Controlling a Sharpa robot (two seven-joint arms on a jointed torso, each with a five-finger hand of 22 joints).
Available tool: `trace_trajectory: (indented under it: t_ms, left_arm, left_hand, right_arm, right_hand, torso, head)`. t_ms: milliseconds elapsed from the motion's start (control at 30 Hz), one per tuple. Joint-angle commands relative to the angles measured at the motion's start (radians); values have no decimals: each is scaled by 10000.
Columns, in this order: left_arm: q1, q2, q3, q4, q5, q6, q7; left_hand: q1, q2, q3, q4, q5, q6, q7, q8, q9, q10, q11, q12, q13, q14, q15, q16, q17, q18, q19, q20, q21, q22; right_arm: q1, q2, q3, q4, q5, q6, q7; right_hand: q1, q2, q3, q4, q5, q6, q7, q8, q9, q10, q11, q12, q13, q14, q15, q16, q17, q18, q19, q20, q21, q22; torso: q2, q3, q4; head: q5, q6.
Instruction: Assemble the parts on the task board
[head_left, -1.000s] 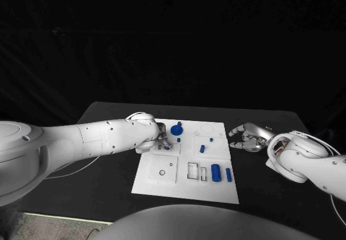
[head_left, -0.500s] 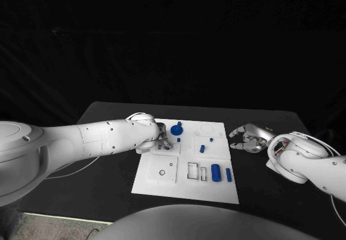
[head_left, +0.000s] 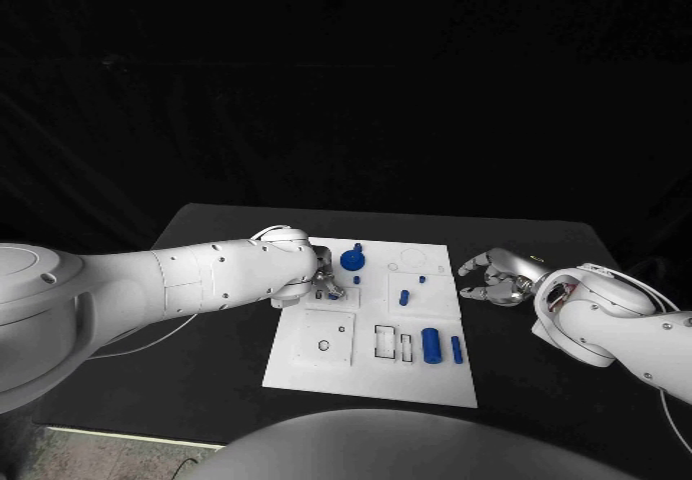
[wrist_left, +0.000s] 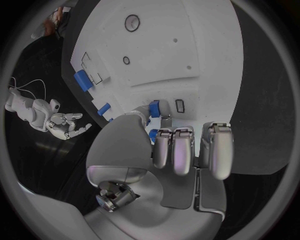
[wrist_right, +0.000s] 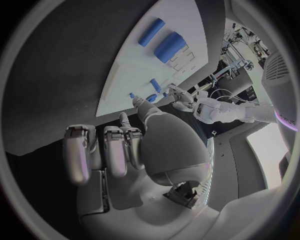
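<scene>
Several blue parts (head_left: 431, 345) between both hands

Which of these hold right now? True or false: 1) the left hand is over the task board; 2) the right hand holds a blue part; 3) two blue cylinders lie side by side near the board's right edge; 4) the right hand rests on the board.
1) The left hand is over the task board: true.
2) The right hand holds a blue part: false, nothing shows in it.
3) A thick blue cylinder and a thin blue cylinder lie side by side near the board's right edge: true.
4) The right hand rests on the board: false, it is beside the board's right edge, over the black table.
</scene>
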Motion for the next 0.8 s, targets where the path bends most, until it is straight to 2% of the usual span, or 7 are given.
trace_trajectory:
  t_ms: [33,467,500,600,633,733,800]
  left_arm:
    - [-109,4,-61,79,39,387,-129]
    - [-111,-15,-68,79,39,466,-197]
    - [-111,-10,-68,68,39,447,-186]
    - [-111,7,-69,32,39,376,-144]
    - [-111,13,-69,18,40,346,-127]
    - [-111,32,-69,-26,40,264,-82]
    - [-111,45,-69,-60,41,247,-66]
  left_hand:
    - [21,-13,62,-16,60,66,-43,9,-8,1027,38,30,2632,1066,51,24,2627,30,557,-4,-54,2082]
    - [-46,-32,100,-17,-51,80,-44,3,31,1027,31,30,2632,1066,44,24,2627,37,539,-9,-71,2063]
    - [-130,-31,108,12,-229,86,-41,-8,57,1027,30,30,2632,1066,43,24,2627,37,538,-9,-73,2063]
    - [-536,28,-1,175,-1145,99,-9,-76,114,1027,53,30,2632,1066,59,24,2627,38,531,4,-85,2060]
    - [-890,80,-154,231,-1568,51,49,-185,85,1027,94,30,2632,1066,89,24,2627,46,507,19,-107,2036]
    - [-2020,137,-838,246,-2509,-6,169,-510,-22,1027,210,30,2632,1066,181,24,2627,67,440,92,-167,1975]
    - [-2474,195,-1182,257,-2989,-13,213,-699,-76,1027,252,30,2632,1066,221,24,2627,75,420,134,-188,1959]
  right_arm:
    - [-11,3,0,-11,5,191,-53]
    - [-32,30,0,-38,34,241,-66]
    - [-33,33,0,-40,36,244,-67]
    - [-35,40,0,-43,39,252,-68]
    - [-36,42,0,-43,40,255,-68]
    - [-38,45,0,-45,42,267,-68]
    - [-39,44,0,-45,43,277,-68]
  right_hand:
    - [40,82,69,11,56,84,19,24,-22,1030,66,39,2633,1063,63,34,2634,59,467,45,-82,2247]
    - [41,76,68,10,57,87,22,24,-26,1030,69,39,2633,1063,66,34,2634,64,456,48,-102,2240]
    - [41,76,68,10,57,87,22,24,-26,1030,69,39,2633,1063,66,34,2634,64,456,48,-102,2240]
    - [41,75,68,10,57,89,24,24,-28,1030,71,39,2633,1063,67,34,2634,68,449,49,-115,2235]
    - [41,75,68,10,57,89,24,24,-28,1030,71,39,2633,1063,67,34,2634,68,449,49,-115,2235]
    - [42,74,68,10,57,91,25,24,-30,1030,72,39,2633,1063,69,34,2634,74,437,50,-135,2227]
    - [43,72,69,9,59,92,26,23,-32,1030,73,39,2633,1063,70,34,2634,79,426,52,-154,2220]
  torso:
    - [-1,-4,3]
    - [0,-5,2]
    - [0,-5,2]
    - [1,-7,0]
    - [2,-8,-3]
    - [7,-8,-6]
    - [4,-1,-2]
  head:
    - [-7,1]
    - [15,1]
    - [19,1]
    - [22,1]
    - [21,1]
    - [21,1]
    - [17,1]
